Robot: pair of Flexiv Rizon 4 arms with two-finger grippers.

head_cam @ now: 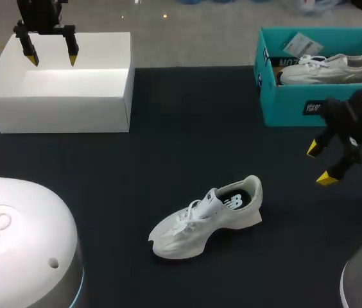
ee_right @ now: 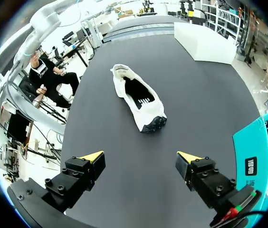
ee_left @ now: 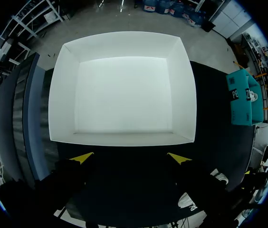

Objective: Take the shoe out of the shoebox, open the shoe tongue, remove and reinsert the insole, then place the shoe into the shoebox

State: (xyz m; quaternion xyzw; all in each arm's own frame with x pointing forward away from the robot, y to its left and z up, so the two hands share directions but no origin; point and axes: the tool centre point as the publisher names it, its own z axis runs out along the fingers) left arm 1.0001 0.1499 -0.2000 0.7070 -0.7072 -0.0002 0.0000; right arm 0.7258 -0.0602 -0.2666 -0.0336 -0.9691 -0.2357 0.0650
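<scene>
While the white sneaker (head_cam: 205, 218) is lying upright on the worktop (head_cam: 187, 115), the left end effector (head_cam: 51, 61) and right end effector (head_cam: 321, 164) are hanging wide open, empty (sneaker likely light, soft; heel collar grips best).

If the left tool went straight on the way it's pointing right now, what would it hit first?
Probably the bare inside floor of the white box: the left tool, open, points down into it with nothing between. Its near wall is close to that line, so I'm not certain.
</scene>
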